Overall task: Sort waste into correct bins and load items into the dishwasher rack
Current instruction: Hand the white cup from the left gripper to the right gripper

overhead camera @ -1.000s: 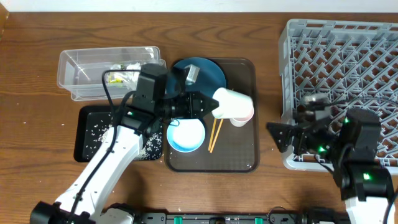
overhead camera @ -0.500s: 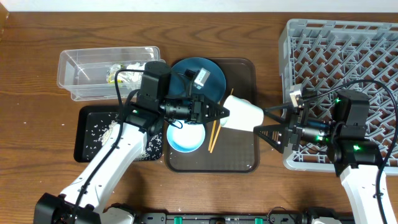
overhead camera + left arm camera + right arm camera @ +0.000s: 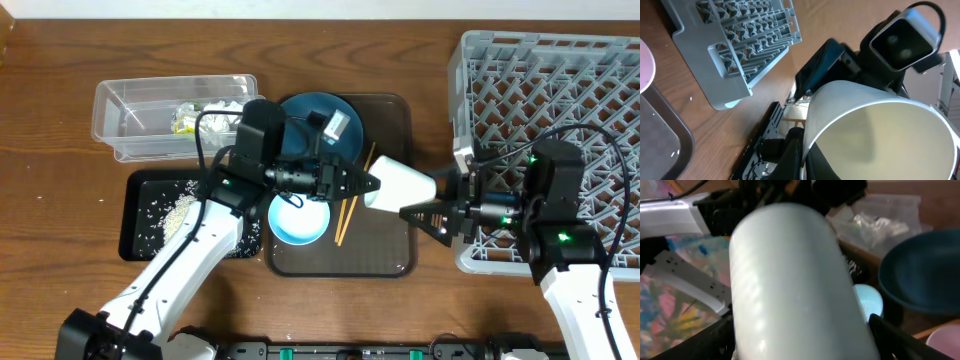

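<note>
On the left of the bench (image 3: pixel 60 200), one clear tub (image 3: pixel 120 100) is holding one yellow-green wrapper (image 3: pixel 183 122) and one white tissue (image 3: pixel 207 110), apparently as the bin for dry rubbish. Just in front of it, one black tray (image 3: pixel 135 240) is carrying the loose rice grains (image 3: pixel 175 210), too many to count. Further right, one brown tray (image 3: pixel 380 250) is bearing one deep-blue dish (image 3: pixel 315 125), one light-blue bowl (image 3: pixel 300 220) and two chopsticks (image 3: pixel 347 212), all waiting to be loaded. Above that tray the left hand (image 3: pixel 372 184) is clamping the rim of the pale green cup (image 3: pixel 400 183), keeping it on its side with the base pointing right, seemingly to pass it across. The right hand (image 3: pixel 420 198) is meeting it with fingers apart, one on either side of the cup's base; whether they are touching it cannot be told. That makes two cups, since the one pink cup (image 3: pixel 946 341) is showing only at the edge of the wrist views. At the far right, one grey rack (image 3: pixel 560 70) is standing with nothing in it, within the right arm's reach.
</note>
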Action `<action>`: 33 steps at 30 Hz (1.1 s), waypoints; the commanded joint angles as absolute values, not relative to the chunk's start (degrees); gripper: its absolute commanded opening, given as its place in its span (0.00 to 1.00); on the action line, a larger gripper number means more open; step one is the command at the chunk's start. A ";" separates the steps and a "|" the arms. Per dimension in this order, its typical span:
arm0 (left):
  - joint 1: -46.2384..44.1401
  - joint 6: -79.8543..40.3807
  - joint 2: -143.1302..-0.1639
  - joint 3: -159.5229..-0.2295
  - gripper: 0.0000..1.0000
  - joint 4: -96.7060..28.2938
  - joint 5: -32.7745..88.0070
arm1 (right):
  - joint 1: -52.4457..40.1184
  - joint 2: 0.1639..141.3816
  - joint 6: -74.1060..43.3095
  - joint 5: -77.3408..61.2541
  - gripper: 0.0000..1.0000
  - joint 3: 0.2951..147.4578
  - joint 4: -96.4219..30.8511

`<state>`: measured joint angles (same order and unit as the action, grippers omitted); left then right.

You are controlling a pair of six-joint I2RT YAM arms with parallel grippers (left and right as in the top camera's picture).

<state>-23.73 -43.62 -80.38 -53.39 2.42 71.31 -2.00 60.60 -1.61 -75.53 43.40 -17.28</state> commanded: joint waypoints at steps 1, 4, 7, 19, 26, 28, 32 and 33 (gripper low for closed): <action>-23.94 -44.07 -80.71 -54.24 0.06 2.72 71.09 | -2.70 60.64 -6.13 -76.97 0.81 44.14 -14.33; -23.92 -44.07 -80.71 -54.24 0.06 2.72 71.07 | -2.70 60.64 -7.42 -76.97 0.81 44.14 -12.03; -23.92 -44.07 -80.71 -54.24 0.06 2.74 70.87 | -2.70 60.64 -7.75 -76.95 0.75 44.14 -12.08; -23.92 -45.78 -80.71 -54.24 0.06 4.89 69.82 | -2.70 60.64 -7.88 -76.95 0.79 44.14 -13.06; -23.92 -45.78 -80.71 -54.24 0.06 5.08 69.82 | -2.70 60.64 -7.88 -76.93 0.63 44.12 -13.06; -23.92 -45.76 -80.71 -54.24 0.06 5.08 69.82 | -2.70 60.66 -7.88 -76.69 0.59 44.12 -13.08; -23.92 -41.74 -80.71 -54.24 0.25 4.95 69.82 | -2.70 60.64 -7.88 -75.83 0.57 44.14 -13.15; -23.92 -38.85 -80.71 -54.24 0.30 4.34 69.78 | -2.70 60.64 -7.88 -74.76 0.58 44.14 -13.69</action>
